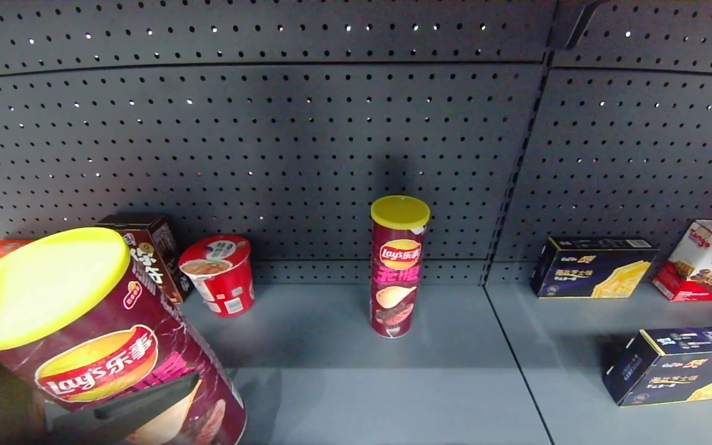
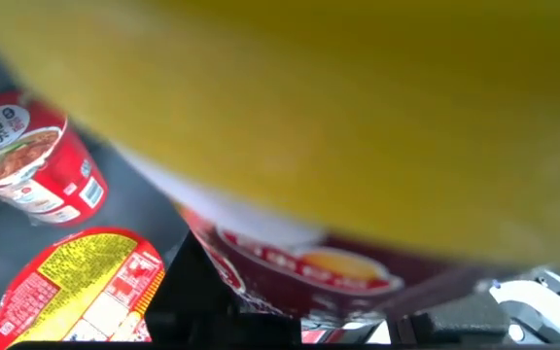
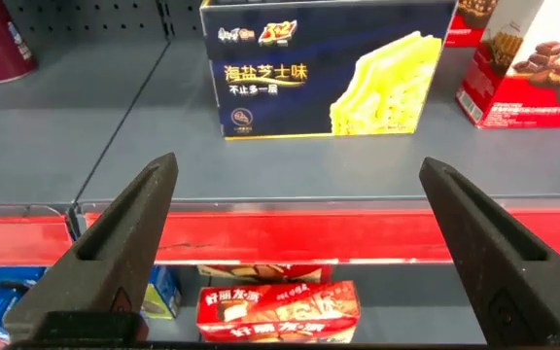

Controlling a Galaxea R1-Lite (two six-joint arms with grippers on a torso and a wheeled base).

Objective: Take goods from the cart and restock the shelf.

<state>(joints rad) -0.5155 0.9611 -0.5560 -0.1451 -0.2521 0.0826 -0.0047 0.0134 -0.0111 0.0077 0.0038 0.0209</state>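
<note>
— What do we have at the far left?
— We see the left gripper (image 1: pixel 143 398) clamped on a chips can (image 1: pixel 96 334), maroon with a yellow lid; one dark finger lies across its lower body; the can tilts, lid leaning left, close under our head camera, in front of the goods on the shelf (image 1: pixel 343 371).
— And behind it?
— An orange box (image 1: pixel 0 247) peeks out past the lid; a brown box (image 1: pixel 152 247) stands against the pegboard wall (image 1: pixel 269 154); just beside it a red noodle cup (image 1: pixel 220 275) sits upright; from the left wrist we also make out a second cup (image 2: pixel 76 292) with a yellow and red lid near the first.
— The middle?
— A standing can (image 1: pixel 398 266) of the same chips is upright near the wall, well apart from the noodle cup.
— Further right?
— A rear blue box (image 1: pixel 591 267) sits against the wall; a front blue box (image 1: pixel 677 364) lies nearer the shelf's edge; a wafer box (image 1: pixel 705 259), red and white, sits farthest right, beside the rear one.
— And our other arm?
— The right gripper (image 3: pixel 297 170) has its fingers spread wide with nothing between them; it hangs before the red edge strip (image 3: pixel 290 233), facing the front blue box.
</note>
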